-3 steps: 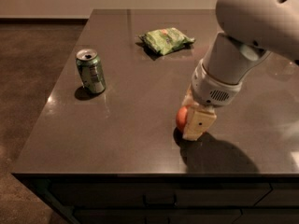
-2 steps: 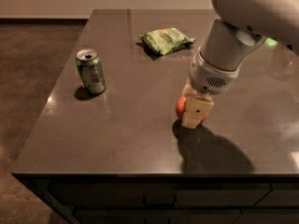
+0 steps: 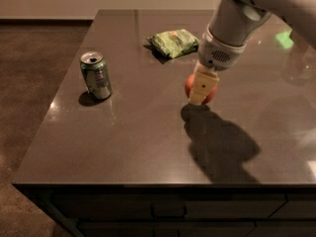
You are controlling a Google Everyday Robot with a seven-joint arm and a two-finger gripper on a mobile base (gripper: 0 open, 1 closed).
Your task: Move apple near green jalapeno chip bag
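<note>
In the camera view, the gripper (image 3: 201, 89) hangs over the middle of the dark desk (image 3: 138, 132). Its cream fingers (image 3: 203, 83) are clasped on the apple (image 3: 189, 85), whose red sides show past the near finger. The green jalapeno chip bag (image 3: 175, 42) lies flat nearby, toward the far edge. A green can (image 3: 96, 75) stands upright, well apart from both.

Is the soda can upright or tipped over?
Upright: the can stands on its base, opened top facing up. The claw holds the apple mid-table.
</note>
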